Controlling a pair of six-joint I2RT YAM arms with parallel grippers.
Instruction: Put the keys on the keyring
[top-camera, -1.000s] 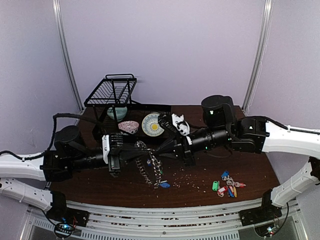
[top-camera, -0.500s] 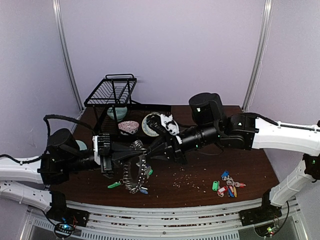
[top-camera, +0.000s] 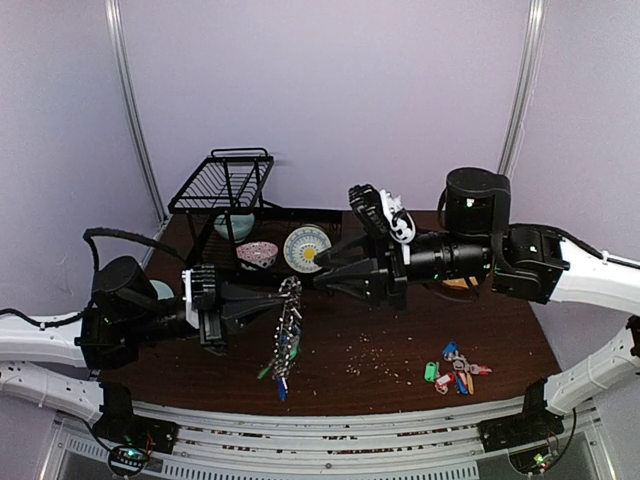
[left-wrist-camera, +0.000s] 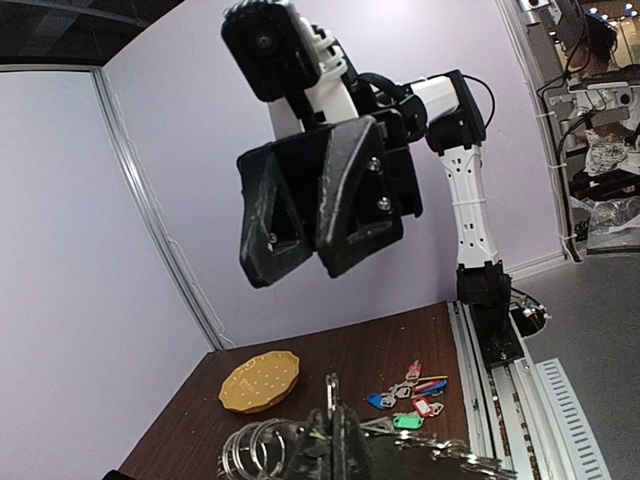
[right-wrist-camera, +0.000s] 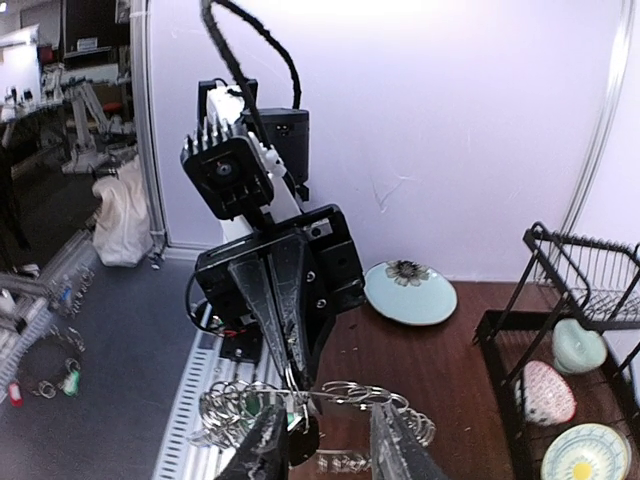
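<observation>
1. Top view.
   - Left gripper (top-camera: 280, 295): jaws closed on the top rim of the keyring (top-camera: 285, 335).
   - The keyring hangs edge-on over the table (top-camera: 400, 335), midway along and towards the near edge. Small silver rings and blue and green tags dangle from it.
   - Right gripper (top-camera: 318, 270): jaws partly apart and empty, tips just beside the keyring's top. Whether they touch it cannot be told.
   - Keys (top-camera: 458, 368): a small heap mixed with coloured tags near the near right corner, well apart from both grippers.
   - Crumbs (top-camera: 375, 355) are scattered mid-table.
   - Dish rack (top-camera: 225, 185): far left corner, with a teal bowl (top-camera: 232, 226) in its lower tier.
   - A pink bowl (top-camera: 257, 254) and a yellow-patterned plate (top-camera: 305, 248) sit in the rack's lower tier.
2. Left wrist view.
   - Left gripper (left-wrist-camera: 335, 445): fingers pressed together on the keyring (left-wrist-camera: 255, 440), whose silver rings bunch at one side.
   - Right gripper (left-wrist-camera: 297, 270): raised above, fingers slightly apart with nothing between them.
   - Keys (left-wrist-camera: 405, 398): lying on the table (left-wrist-camera: 340, 350), with a golden disc (left-wrist-camera: 260, 380) near them but apart.
3. Right wrist view.
   - Right gripper (right-wrist-camera: 328, 420): fingers spread at the bottom edge, gripping nothing.
   - Keyring (right-wrist-camera: 320, 405): its silver rings show in the gap, held at the tip of the left gripper (right-wrist-camera: 293, 375).
   - A pale plate (right-wrist-camera: 410, 292) rests on the table (right-wrist-camera: 440, 370).
   - The dish rack (right-wrist-camera: 580, 290) stands at the right.
</observation>
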